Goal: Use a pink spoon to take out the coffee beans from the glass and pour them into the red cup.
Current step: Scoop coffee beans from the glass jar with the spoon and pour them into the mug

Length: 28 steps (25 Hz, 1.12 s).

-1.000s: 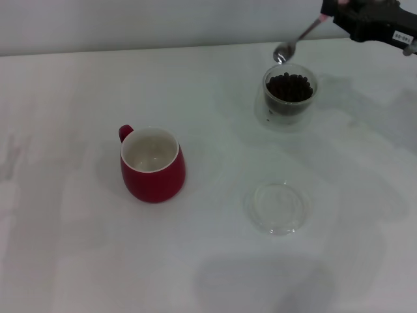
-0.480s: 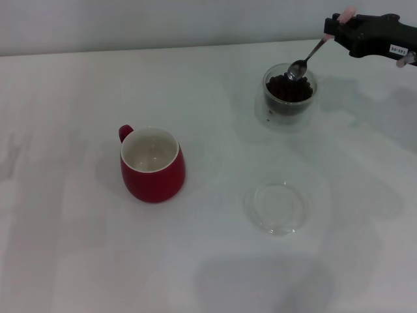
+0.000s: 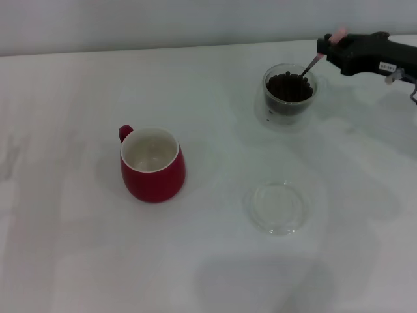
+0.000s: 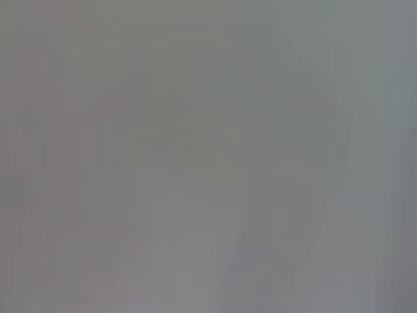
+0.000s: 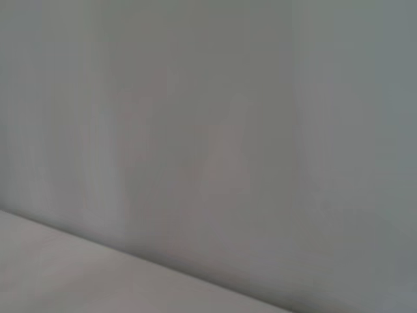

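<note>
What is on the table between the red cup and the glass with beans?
Nothing. In the head view, only bare white table lies between the red cup and the glass.

Flat clear round dish (image 3: pixel 277 207) lying on white worktop (image 3: pixel 78 248), near front, right of centre. Pale wall (image 3: pixel 163 23) behind worktop.

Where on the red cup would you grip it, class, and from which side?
Grip the red cup by its loop handle, coming from the far-left side where it sticks out. The body is bulbous and glossy, so likely slippery. The right claw is busy holding the pink spoon.
</note>
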Tool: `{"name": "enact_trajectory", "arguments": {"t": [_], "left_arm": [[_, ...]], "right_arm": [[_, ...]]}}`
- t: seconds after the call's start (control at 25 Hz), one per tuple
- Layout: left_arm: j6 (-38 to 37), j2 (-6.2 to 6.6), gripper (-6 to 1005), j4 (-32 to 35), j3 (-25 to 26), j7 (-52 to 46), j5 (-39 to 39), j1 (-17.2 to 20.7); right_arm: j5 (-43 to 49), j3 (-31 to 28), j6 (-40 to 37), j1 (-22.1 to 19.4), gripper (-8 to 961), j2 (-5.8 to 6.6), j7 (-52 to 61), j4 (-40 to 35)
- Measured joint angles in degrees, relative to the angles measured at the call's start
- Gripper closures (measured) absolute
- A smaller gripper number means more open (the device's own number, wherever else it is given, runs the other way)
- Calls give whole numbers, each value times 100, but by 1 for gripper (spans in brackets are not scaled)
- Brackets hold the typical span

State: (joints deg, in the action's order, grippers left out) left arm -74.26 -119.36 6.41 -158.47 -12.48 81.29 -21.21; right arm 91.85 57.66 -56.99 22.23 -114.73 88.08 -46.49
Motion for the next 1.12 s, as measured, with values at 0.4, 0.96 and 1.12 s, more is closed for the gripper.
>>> {"name": "enact_trajectory", "arguments": {"t": [0.4, 0.96, 1.12], "left_arm": [[88, 0, 109, 0, -8, 0, 0, 13], [96, 0, 109, 0, -23, 4, -19, 11], [96, 3, 109, 0, -13, 12, -24, 9]], "right_arm": [[8, 69, 6, 1, 809, -25, 376, 148], [9, 37, 14, 18, 809, 36, 1690, 246], [9, 33, 21, 42, 809, 56, 2022, 284]]}}
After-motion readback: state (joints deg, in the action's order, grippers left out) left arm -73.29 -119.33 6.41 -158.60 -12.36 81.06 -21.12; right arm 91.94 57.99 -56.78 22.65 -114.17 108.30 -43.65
